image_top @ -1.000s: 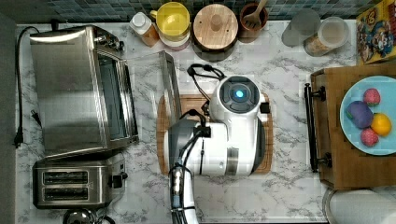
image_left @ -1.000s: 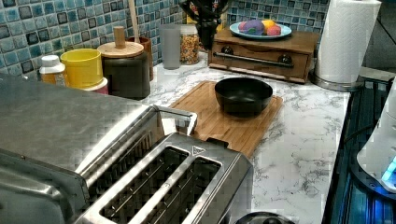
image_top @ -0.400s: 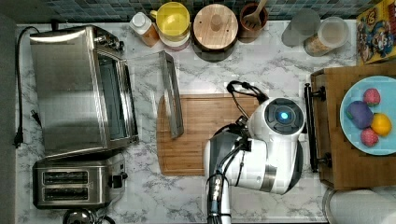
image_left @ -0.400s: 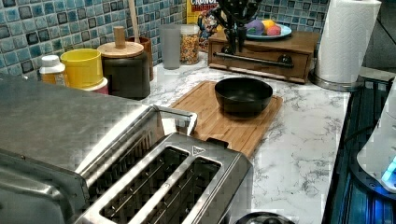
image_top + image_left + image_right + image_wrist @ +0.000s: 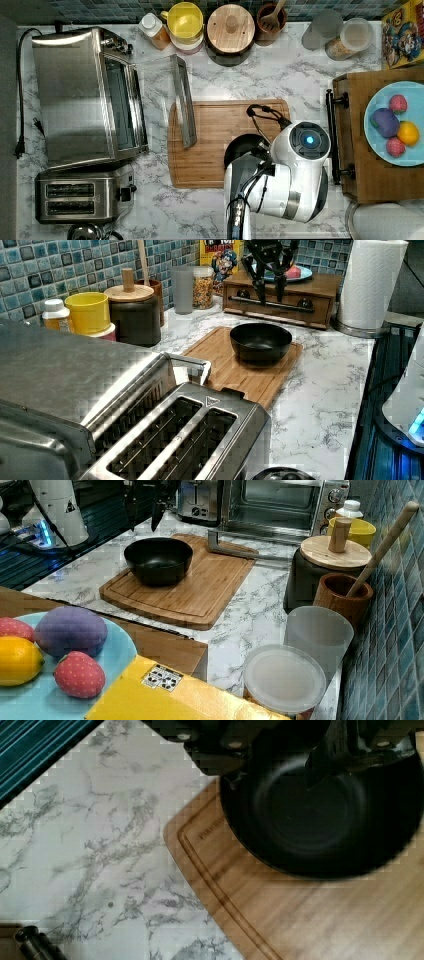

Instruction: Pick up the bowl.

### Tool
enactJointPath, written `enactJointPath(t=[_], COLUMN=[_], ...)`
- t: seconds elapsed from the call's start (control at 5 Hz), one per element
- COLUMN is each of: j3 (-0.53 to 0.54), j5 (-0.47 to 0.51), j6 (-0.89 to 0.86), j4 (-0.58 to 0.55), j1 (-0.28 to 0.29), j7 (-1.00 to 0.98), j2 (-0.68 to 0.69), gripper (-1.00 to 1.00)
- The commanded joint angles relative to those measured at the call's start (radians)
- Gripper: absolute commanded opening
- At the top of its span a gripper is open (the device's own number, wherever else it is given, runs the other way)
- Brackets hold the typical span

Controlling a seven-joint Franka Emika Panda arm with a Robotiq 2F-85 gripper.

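The black bowl (image 5: 261, 342) sits upright and empty on the wooden cutting board (image 5: 235, 372), near the end of it closest to the wooden stand. In the top view the arm's white wrist covers most of the bowl (image 5: 243, 148). My gripper (image 5: 270, 294) hangs open above the bowl and apart from it, its two dark fingers pointing down with nothing between them. In the right view the gripper (image 5: 143, 514) is above and behind the bowl (image 5: 158, 560). In the wrist view the bowl (image 5: 320, 820) lies right below the fingers (image 5: 230, 757).
A toaster oven (image 5: 85, 95) with its door (image 5: 181, 100) open reaches over the board's far end. A toaster (image 5: 82, 195) stands beside it. A wooden stand (image 5: 350, 150) holds a blue plate of fruit (image 5: 395, 155). Jars and a yellow container (image 5: 185, 22) line the tiled wall. A paper towel roll (image 5: 370, 285) stands near the stand.
The arm has swung toward the top view's right, from over the board's middle to over the bowl. In the left view the gripper has come lower and nearer the bowl.
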Motion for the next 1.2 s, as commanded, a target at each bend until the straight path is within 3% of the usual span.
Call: enactJointPath(t=[0.2,0.4,0.8,1.0,1.2], j3=[-0.045,-0.065,-0.122,-0.188,-0.153], j5=[-0.02,-0.005,0.083,0.129,0.134], j6=[0.12,0.171,0.265,0.315,0.35], j4=[-0.132,-0.169,-0.249,-0.283,-0.294], j1=[-0.035,-0.056,-0.04,0.031,0.014], j7=[-0.172,-0.204,-0.318,-0.402,-0.426], j2=[-0.05,-0.057,-0.055,-0.069,-0.053], gripper=[0.0,0.0,0.0,0.0,0.0])
